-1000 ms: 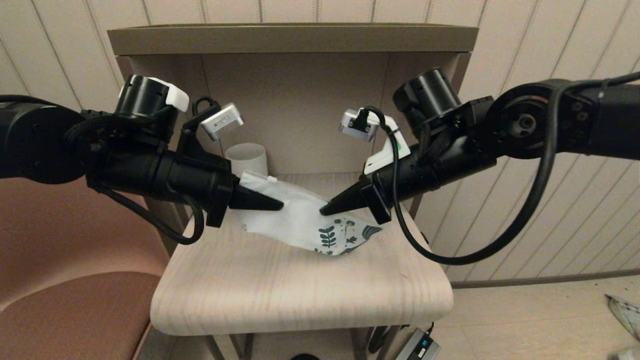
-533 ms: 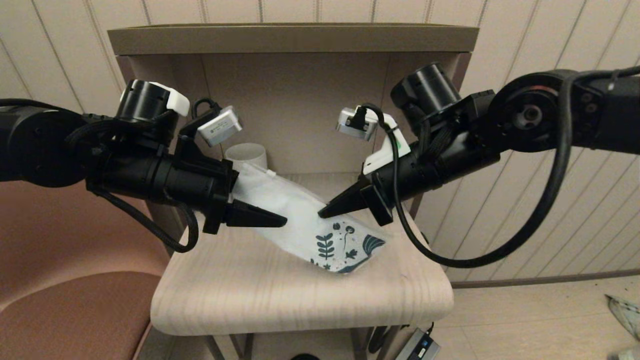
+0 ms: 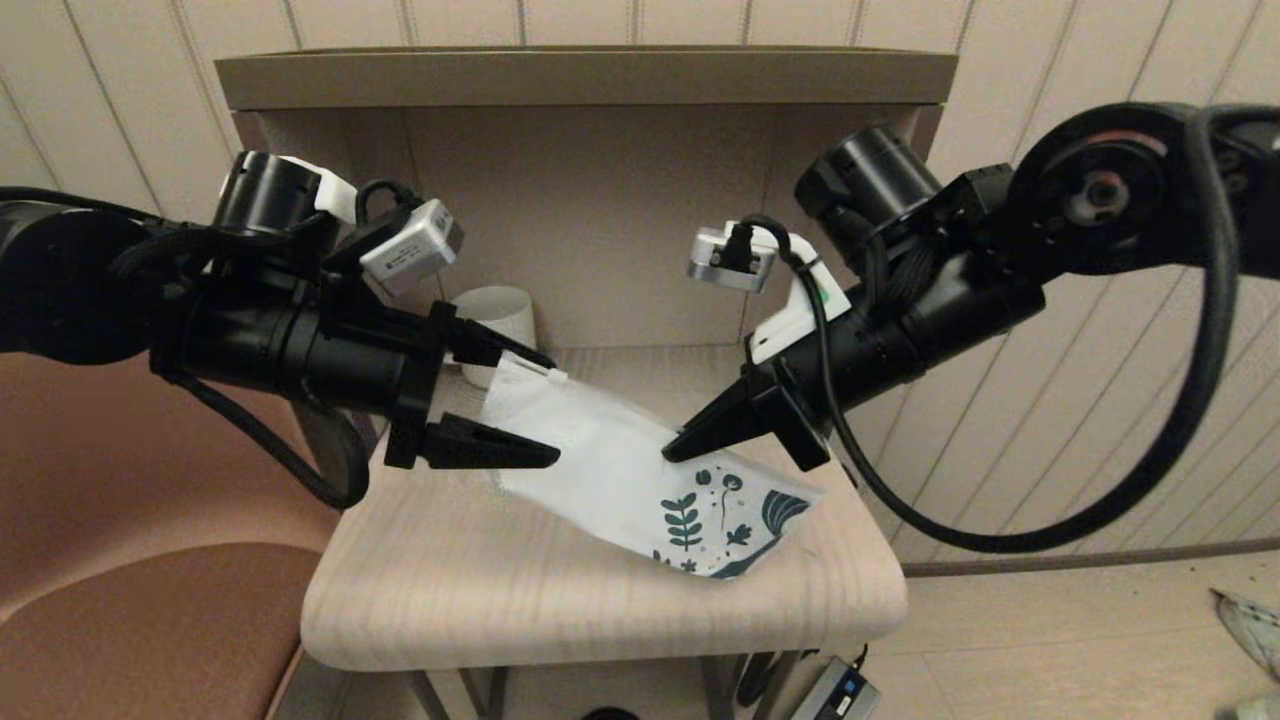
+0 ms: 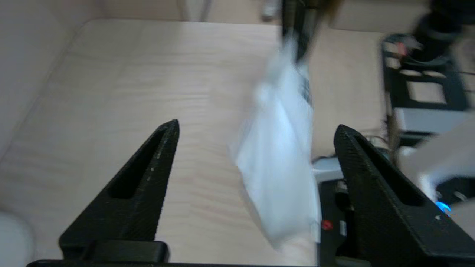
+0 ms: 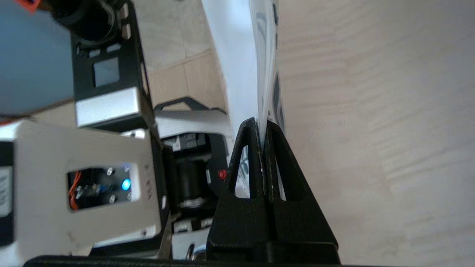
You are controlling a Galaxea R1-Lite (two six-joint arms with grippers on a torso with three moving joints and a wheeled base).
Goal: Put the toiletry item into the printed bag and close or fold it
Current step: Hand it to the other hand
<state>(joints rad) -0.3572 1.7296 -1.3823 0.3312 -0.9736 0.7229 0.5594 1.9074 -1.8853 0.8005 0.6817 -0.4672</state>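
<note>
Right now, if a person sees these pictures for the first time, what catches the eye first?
The printed bag hangs slanted over the small wooden table, pinched by the right gripper near its leafy end. The left gripper gapes open around the bag's plain end, with a white mug behind.

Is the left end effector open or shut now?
Open. The left end effector has its fingers spread wide, with the bag between them, untouched. The right end effector is shut on the bag.

light wood tabletop (image 3: 520, 590) with rounded front corners, printed bag (image 3: 640, 480) held in the air above it, white mug (image 3: 497, 318) at back
</note>
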